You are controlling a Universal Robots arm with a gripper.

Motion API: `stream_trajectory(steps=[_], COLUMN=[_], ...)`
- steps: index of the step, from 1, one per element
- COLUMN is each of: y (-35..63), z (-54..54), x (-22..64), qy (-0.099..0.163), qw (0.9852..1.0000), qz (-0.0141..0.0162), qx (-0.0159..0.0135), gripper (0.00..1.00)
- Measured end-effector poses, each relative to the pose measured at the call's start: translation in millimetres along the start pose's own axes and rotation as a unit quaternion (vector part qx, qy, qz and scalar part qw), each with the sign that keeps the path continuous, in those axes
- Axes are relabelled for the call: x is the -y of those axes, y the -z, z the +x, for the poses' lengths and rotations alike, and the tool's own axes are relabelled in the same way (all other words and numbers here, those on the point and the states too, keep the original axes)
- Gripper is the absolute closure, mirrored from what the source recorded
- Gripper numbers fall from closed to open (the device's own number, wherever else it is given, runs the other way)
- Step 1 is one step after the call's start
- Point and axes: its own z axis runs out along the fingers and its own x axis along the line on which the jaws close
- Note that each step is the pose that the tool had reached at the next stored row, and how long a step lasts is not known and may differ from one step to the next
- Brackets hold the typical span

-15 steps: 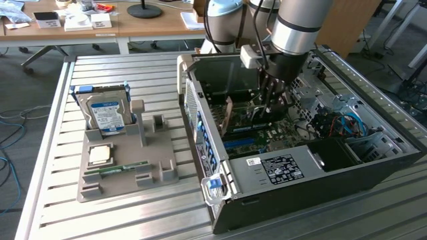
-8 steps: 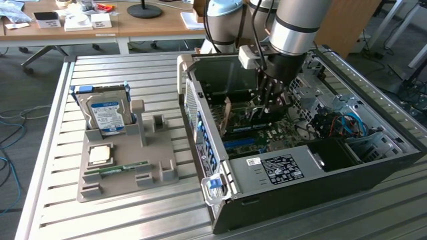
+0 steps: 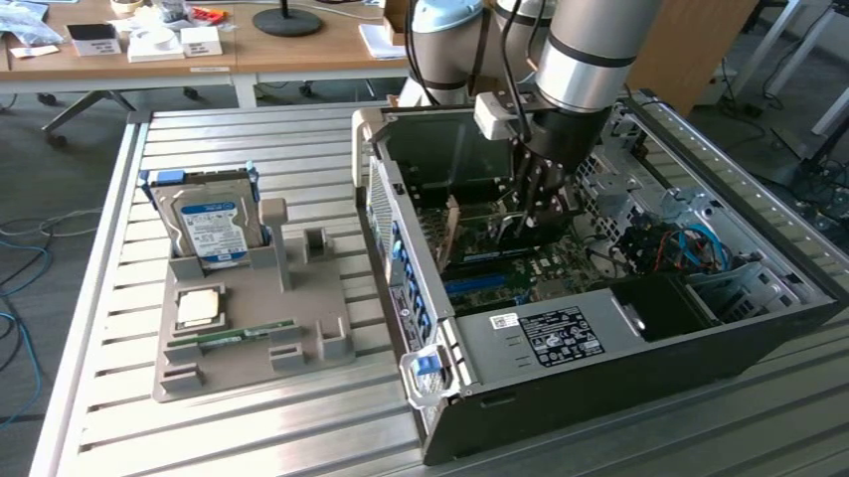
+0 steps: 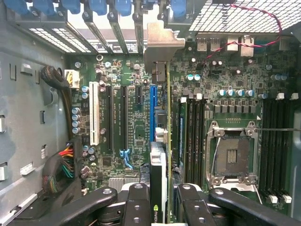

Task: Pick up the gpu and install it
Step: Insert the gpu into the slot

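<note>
End effector (image 4: 162,203) points down inside the case (image 3: 597,397), clamping the gpu (image 4: 159,165).

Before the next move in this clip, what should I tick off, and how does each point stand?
1. gpu clamped in the gripper: ok.
2. gpu inside the case, over the motherboard: ok.
3. Bracket points toward the rear slot openings: ok.
4. Card edge lined up with the blue slot: cannot tell.
5. Card seated in a slot: cannot tell.
6. Cables apart from the gpu: ok.
</note>
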Motion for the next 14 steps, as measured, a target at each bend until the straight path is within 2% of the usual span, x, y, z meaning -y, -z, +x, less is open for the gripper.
stream_trajectory(steps=[14], y=[-2.3], z=[0.0], x=[0.0], qy=[0.0], qw=[1.0], qz=[0.0], qx=[0.0001], gripper=[0.73])
